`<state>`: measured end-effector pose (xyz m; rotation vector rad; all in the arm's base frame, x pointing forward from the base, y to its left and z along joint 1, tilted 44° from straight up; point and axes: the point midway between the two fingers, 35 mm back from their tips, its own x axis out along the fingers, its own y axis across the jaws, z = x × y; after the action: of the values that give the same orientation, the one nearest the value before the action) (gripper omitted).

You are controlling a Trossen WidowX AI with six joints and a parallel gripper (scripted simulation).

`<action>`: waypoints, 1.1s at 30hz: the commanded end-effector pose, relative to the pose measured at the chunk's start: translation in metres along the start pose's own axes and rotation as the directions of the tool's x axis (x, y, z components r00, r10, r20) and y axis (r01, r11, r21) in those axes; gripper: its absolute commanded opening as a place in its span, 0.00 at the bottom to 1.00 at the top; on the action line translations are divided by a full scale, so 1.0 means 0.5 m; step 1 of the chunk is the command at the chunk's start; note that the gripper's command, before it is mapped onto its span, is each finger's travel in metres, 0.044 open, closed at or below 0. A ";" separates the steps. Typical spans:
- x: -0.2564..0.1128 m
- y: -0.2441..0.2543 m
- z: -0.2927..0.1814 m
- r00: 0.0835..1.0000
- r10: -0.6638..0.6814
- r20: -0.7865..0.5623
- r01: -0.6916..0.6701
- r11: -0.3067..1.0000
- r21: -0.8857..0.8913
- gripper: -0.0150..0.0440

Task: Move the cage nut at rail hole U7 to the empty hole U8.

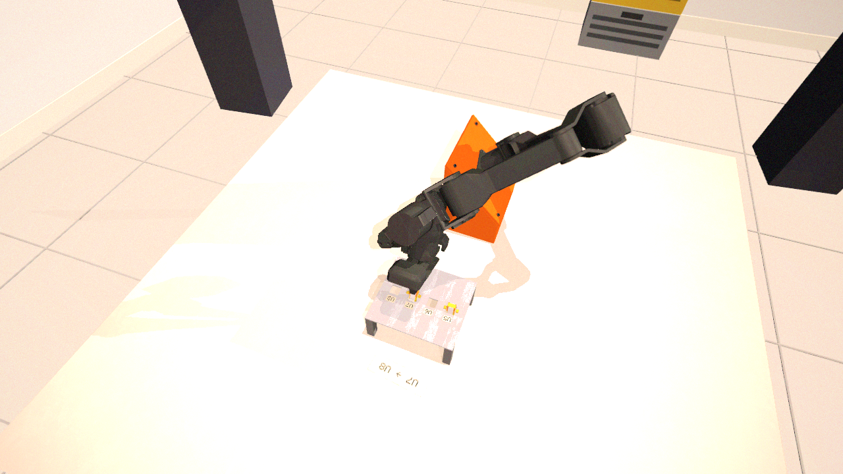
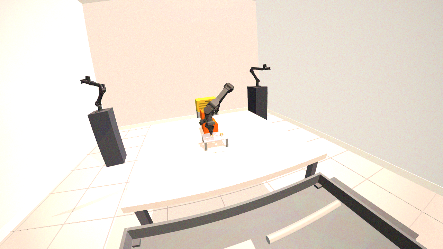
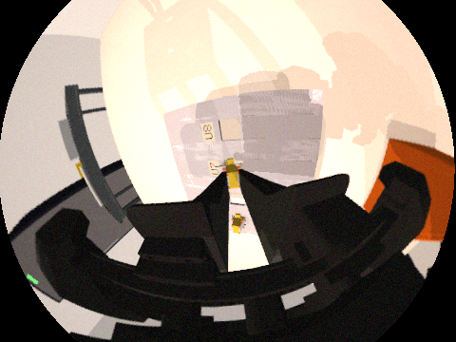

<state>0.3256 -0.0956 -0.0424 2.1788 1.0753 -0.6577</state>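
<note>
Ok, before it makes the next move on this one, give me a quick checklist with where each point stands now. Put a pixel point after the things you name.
1. Gripper (image 1: pixel 414 291) (image 2: pixel 211 135) (image 3: pixel 233 177) shut on the U7 cage nut (image 1: pixel 415 296) (image 3: pixel 232 174): ok.
2. U8 hole (image 1: pixel 394 289) (image 3: pixel 231 129) free to take the nut: ok, nothing sits in it.
3. Other nut (image 1: pixel 451 307) (image 2: pixel 221 134) (image 3: pixel 238 222) seated at U5, apart from the fingers: ok.
4. Held nut free of the U7 hole: cannot tell, the fingers crowd that spot.
5. Held nut over U8: not ok, it is at U7.
6. Spring wings under the rail plate (image 1: pixel 412 327) (image 2: pixel 213 139) (image 3: pixel 280 159): cannot tell, the underside is hidden.
</note>
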 end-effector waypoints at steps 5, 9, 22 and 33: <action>-0.002 0.004 0.001 1.000 0.000 0.003 0.000 1.000 -0.007 0.30; -0.002 0.005 0.001 1.000 -0.002 0.003 0.002 1.000 -0.007 0.30; -0.003 0.006 0.001 1.000 -0.016 0.002 0.016 1.000 -0.007 0.30; -0.004 0.007 0.001 1.000 -0.020 0.002 0.020 1.000 -0.007 0.30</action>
<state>0.3262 -0.0971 -0.0410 2.1709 1.0983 -0.6654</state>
